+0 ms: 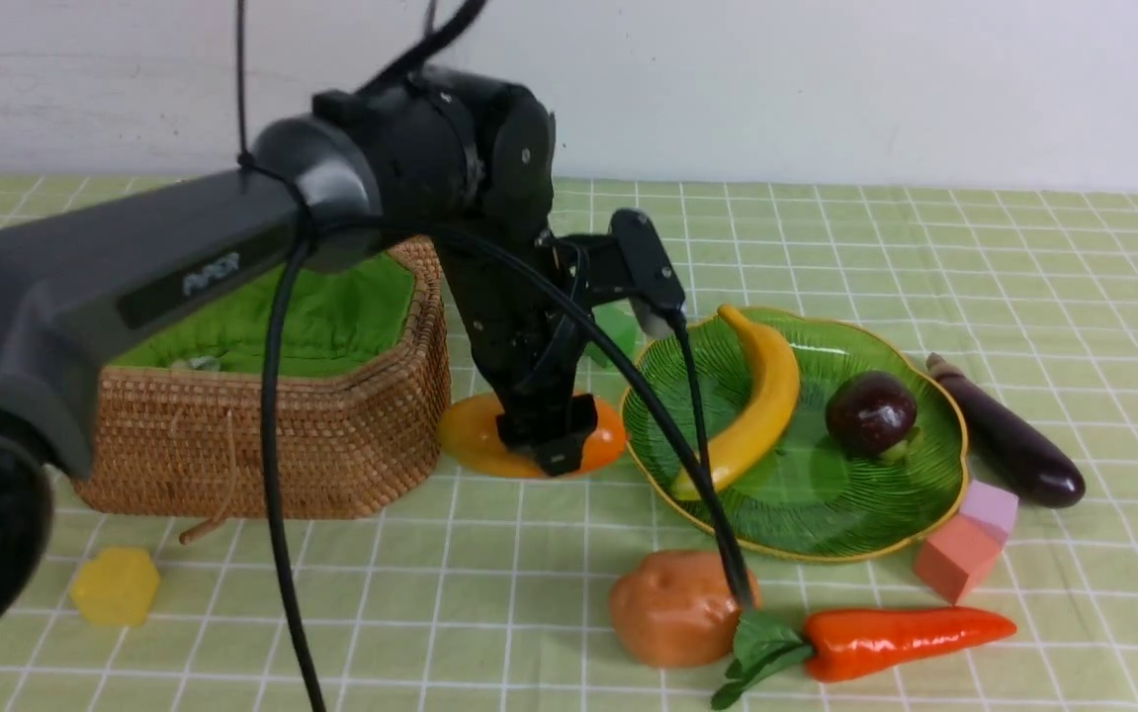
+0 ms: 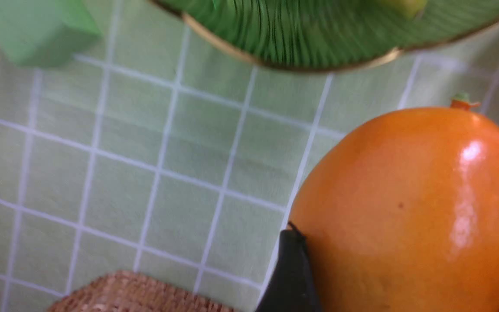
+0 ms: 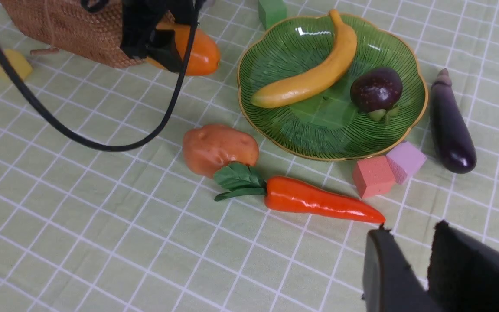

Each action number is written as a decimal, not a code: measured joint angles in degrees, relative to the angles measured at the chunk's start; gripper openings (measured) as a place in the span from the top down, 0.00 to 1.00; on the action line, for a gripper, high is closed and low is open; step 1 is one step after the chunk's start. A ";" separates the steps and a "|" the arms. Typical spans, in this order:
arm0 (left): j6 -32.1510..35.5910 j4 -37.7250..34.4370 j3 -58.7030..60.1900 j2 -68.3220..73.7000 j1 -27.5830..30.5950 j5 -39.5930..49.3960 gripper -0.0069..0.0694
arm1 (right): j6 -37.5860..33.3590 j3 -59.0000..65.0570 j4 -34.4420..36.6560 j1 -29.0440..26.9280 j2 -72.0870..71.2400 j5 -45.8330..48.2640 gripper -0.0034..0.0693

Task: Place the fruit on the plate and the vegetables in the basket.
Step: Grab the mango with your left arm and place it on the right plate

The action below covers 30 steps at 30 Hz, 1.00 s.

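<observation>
My left gripper (image 1: 551, 442) reaches down between the basket (image 1: 262, 435) and the plate (image 1: 806, 519), shut on the orange-yellow mango (image 1: 467, 433), which is held above the cloth. In the left wrist view its black fingers (image 2: 290, 268) press both sides of the mango (image 2: 405, 203). The banana (image 1: 756, 400) and the mangosteen (image 1: 870, 412) lie on the green plate. The eggplant (image 1: 1008, 435) lies right of the plate. The potato (image 1: 672, 605) and the carrot (image 1: 905, 638) lie in front of it. My right gripper (image 3: 409, 229) hovers high up, away from the carrot, slightly open and holding nothing.
A salmon block (image 1: 954, 559) and a lilac block (image 1: 991, 507) sit against the plate's front right rim. A green block (image 1: 616, 331) stands behind the mango, and a yellow block (image 1: 116, 585) lies in front of the basket. The left arm's cable (image 1: 697, 475) hangs across the plate.
</observation>
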 joint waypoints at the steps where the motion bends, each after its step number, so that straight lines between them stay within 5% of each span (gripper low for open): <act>1: -0.72 -2.29 0.00 -0.79 0.00 -0.98 0.20 | 0.00 0.00 -0.21 0.00 0.00 -0.40 0.72; 11: -3.32 -28.49 0.00 -1.09 -2.90 -18.23 0.21 | 5.25 0.00 -8.15 0.00 0.00 -4.57 0.72; 18: -1.15 -26.76 0.00 4.91 -9.95 -29.63 0.21 | 8.55 0.00 -8.42 0.00 0.00 -5.50 0.72; 30: -1.03 -25.34 0.05 7.54 -10.36 -33.20 0.19 | 9.26 0.00 -8.13 0.00 0.00 -3.43 0.70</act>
